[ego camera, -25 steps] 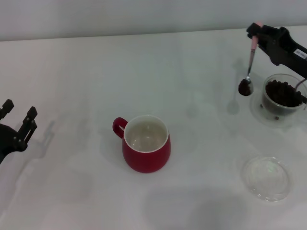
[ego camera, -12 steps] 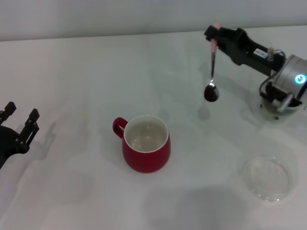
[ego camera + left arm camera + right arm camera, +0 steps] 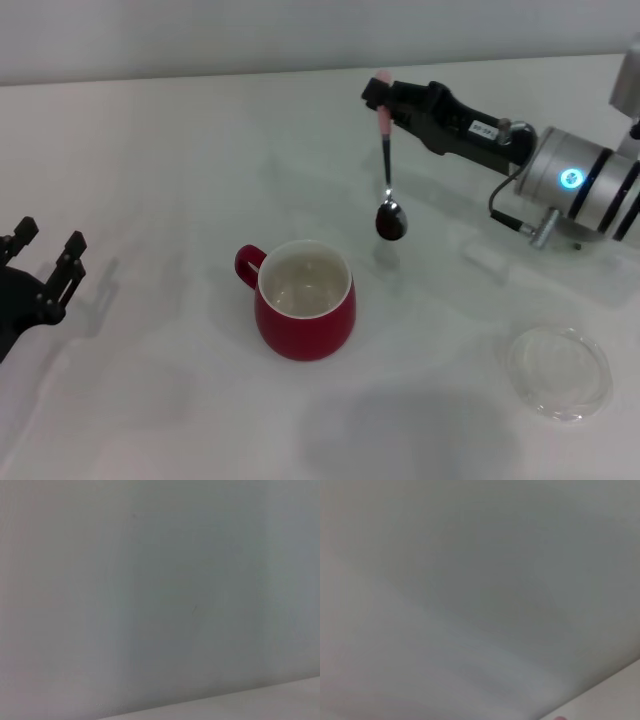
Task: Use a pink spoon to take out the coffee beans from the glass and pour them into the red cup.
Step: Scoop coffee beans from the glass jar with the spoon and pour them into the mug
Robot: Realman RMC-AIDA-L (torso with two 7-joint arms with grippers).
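Observation:
My right gripper (image 3: pixel 386 96) is shut on the pale pink handle of the pink spoon (image 3: pixel 387 168), which hangs straight down. Its metal bowl carries dark coffee beans (image 3: pixel 391 222) above the table, just right of and beyond the red cup (image 3: pixel 305 300). The red cup stands upright mid-table, white inside, handle to its left. My right arm hides the glass. A pink sliver of the spoon handle (image 3: pixel 559 718) shows in the right wrist view. My left gripper (image 3: pixel 45 246) rests open at the far left.
A flat clear shallow dish (image 3: pixel 557 372) lies at the front right of the white table (image 3: pixel 180 160). My right forearm (image 3: pixel 560 180) stretches across the right side above the table. The left wrist view holds only a blank wall.
My right gripper has carried the loaded spoon leftward from beside the glass to just right of the red cup. The arm now covers the glass. The left arm is nearly still.

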